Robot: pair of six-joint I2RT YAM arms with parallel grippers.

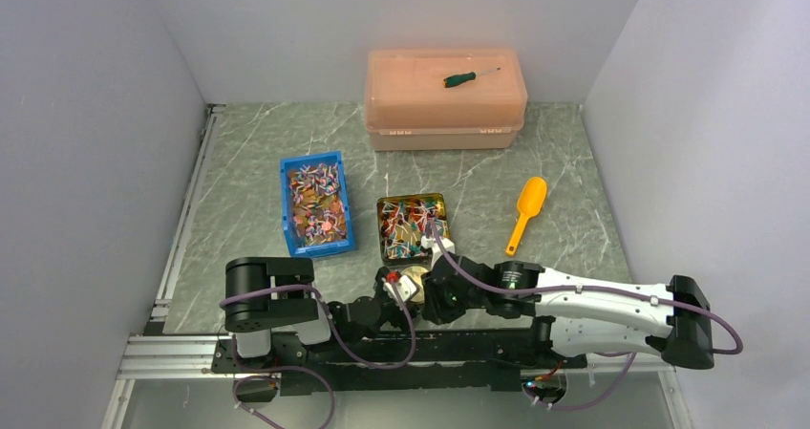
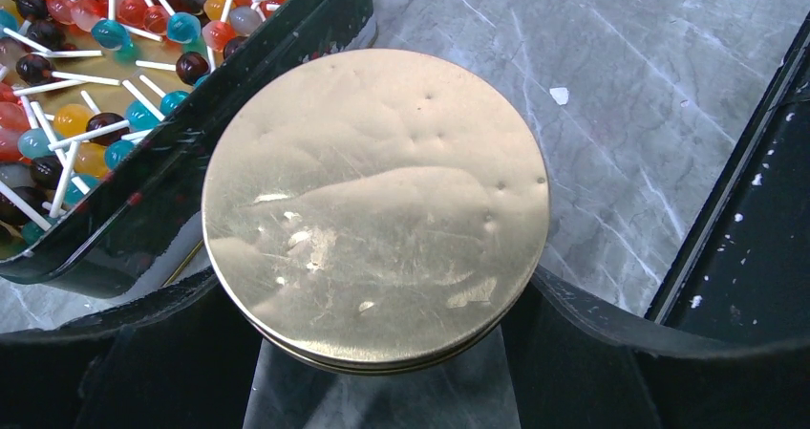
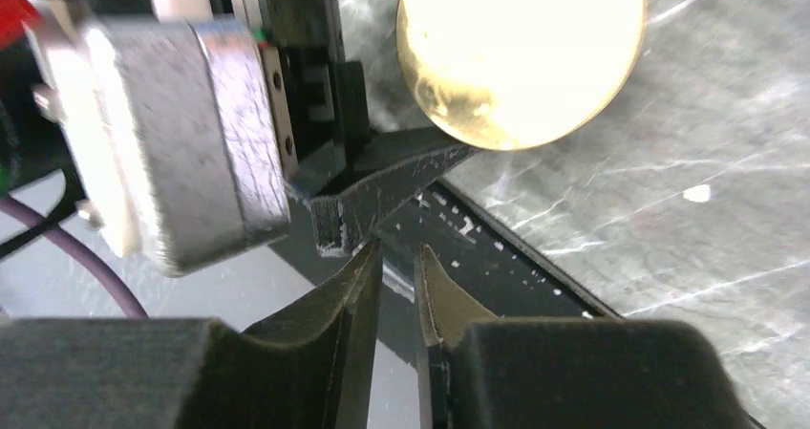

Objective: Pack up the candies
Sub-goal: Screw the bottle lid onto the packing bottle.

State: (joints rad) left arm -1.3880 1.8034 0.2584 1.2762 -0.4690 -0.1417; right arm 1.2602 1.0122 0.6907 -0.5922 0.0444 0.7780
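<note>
1. Right gripper (image 3: 398,249): fingers a narrow slit apart, empty, close beside the left gripper (image 2: 377,300). Risk: the two may knock together if either swings.
2. Left gripper: fingers wide, clamped around the sides of a round gold tin (image 2: 377,200). Risk: smooth metal held by both sides may tilt or slip out.
3. Tin (image 2: 220,133), just beside the round one: holds candies (image 1: 406,228). A nudge could spill them.
4. Blue bin (image 1: 285,209), left: more candies.
5. Orange scoop (image 1: 525,209), right, well apart.
6. Peach box (image 1: 444,114), far edge, with a screwdriver (image 1: 468,76) on top.
7. Table (image 1: 573,190): grey-green marble pattern, flat.
8. Walls (image 1: 95,114): plain pale grey on three sides.
</note>
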